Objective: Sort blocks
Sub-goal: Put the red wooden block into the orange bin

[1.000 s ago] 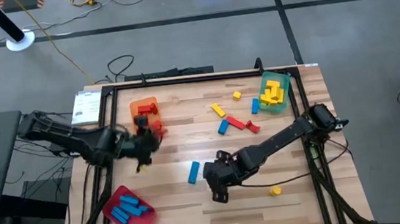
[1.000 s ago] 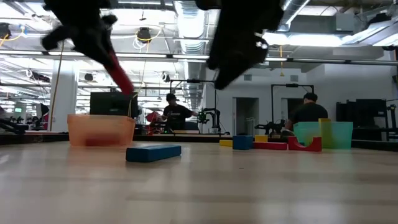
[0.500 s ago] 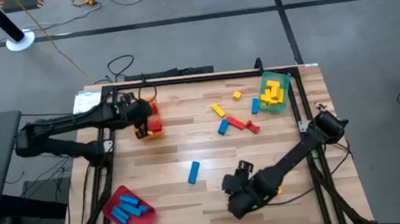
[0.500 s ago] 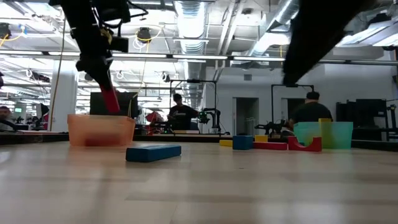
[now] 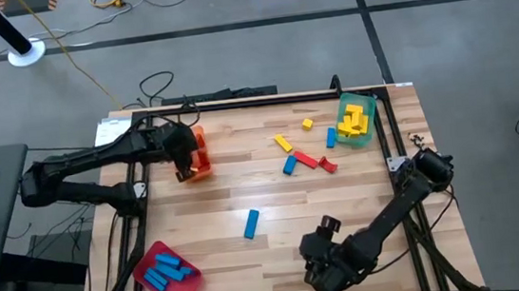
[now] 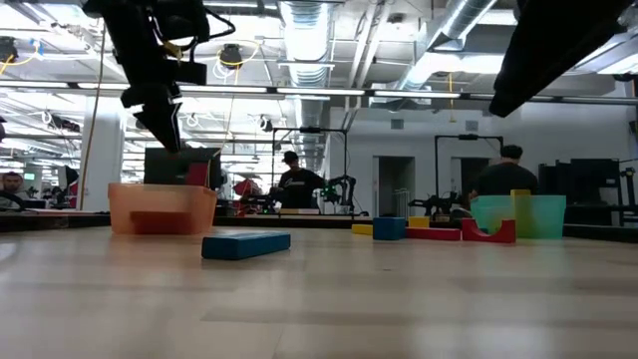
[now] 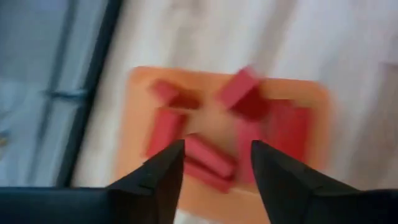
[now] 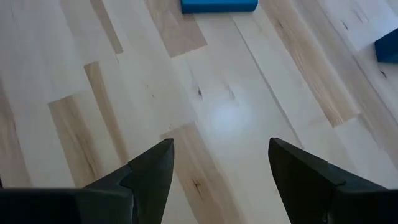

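My left gripper (image 7: 214, 163) hangs open above the orange tray (image 6: 161, 204) at the table's far left, clear of the several red blocks (image 7: 205, 155) lying in it. My right gripper (image 8: 217, 146) stands open over bare wood near the front edge (image 5: 329, 271), with nothing between its fingers. One blue block (image 5: 251, 224) lies flat mid-table. Loose yellow (image 5: 282, 143), blue (image 5: 290, 164) and red (image 5: 307, 160) blocks lie toward the far right.
A green tray (image 5: 355, 122) with yellow blocks stands at the far right corner. A red tray (image 5: 169, 274) with blue blocks sits at the near left. A black frame (image 5: 236, 102) rims the table. People stand in the room beyond.
My left gripper has carried a red block toward the far edge to above the orange tray, then opened and let it go; the block has dropped into the tray. My right gripper has gone toward the near edge, away from the blue block.
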You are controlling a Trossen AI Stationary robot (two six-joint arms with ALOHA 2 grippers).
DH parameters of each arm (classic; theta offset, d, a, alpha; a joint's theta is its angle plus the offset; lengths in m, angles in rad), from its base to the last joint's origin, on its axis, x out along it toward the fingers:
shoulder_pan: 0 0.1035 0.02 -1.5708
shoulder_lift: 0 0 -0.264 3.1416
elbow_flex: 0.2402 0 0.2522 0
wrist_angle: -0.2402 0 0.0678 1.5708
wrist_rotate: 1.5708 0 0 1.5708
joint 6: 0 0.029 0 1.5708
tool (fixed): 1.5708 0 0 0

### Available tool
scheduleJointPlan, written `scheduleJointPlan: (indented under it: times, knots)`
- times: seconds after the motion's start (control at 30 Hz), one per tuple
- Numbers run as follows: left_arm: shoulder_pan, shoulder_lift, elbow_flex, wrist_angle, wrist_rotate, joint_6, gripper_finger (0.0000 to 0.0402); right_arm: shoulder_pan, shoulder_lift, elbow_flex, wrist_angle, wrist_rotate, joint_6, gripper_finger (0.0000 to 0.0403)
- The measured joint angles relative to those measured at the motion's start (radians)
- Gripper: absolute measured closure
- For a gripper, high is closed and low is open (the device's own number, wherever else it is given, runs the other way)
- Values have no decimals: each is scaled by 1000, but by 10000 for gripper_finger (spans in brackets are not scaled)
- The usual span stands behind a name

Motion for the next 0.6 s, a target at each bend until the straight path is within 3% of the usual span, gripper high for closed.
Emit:
scheduleJointPlan:
  times: [0.17, 0.6]
  knots:
    - [2, 0, 0, 0, -162, -34, 184, 2, 0, 0, -13, 19, 17, 127]
    - [-51, -1, 0, 7, -96, -83, 178, -6, 0, 0, -297, 69, 231, 127]
